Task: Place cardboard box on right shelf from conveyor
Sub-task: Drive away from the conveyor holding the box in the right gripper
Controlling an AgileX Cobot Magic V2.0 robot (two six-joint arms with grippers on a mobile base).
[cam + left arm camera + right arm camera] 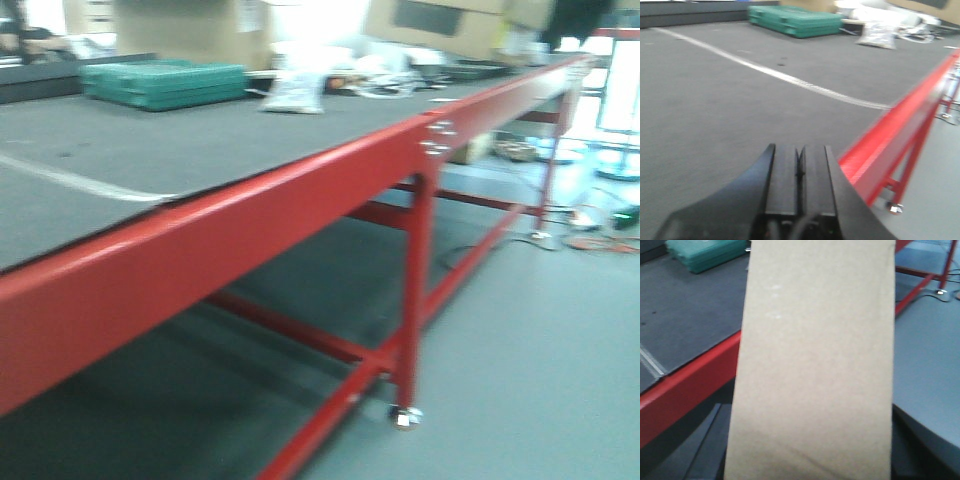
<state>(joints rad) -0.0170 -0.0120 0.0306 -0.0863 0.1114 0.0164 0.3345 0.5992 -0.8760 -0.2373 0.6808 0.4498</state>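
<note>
The tan cardboard box (815, 355) fills the middle of the right wrist view, its long side running away from the camera. My right gripper (810, 460) is shut on it, a dark finger (702, 450) showing at each side of the box. The box hangs over the conveyor's red edge (690, 380) and the grey floor beside it. In the left wrist view, my left gripper (800, 152) is shut on nothing, low over the dark belt (715, 100) near the red edge (900, 130). The conveyor (200, 140) crosses the front view. The right shelf is out of view.
A stack of green flat crates (165, 82) and a white bag (292, 95) lie far back on the belt, with large cartons (190, 30) behind them. A white line (775, 75) crosses the belt. A red leg with a castor (405, 415) stands on the grey floor (540, 350).
</note>
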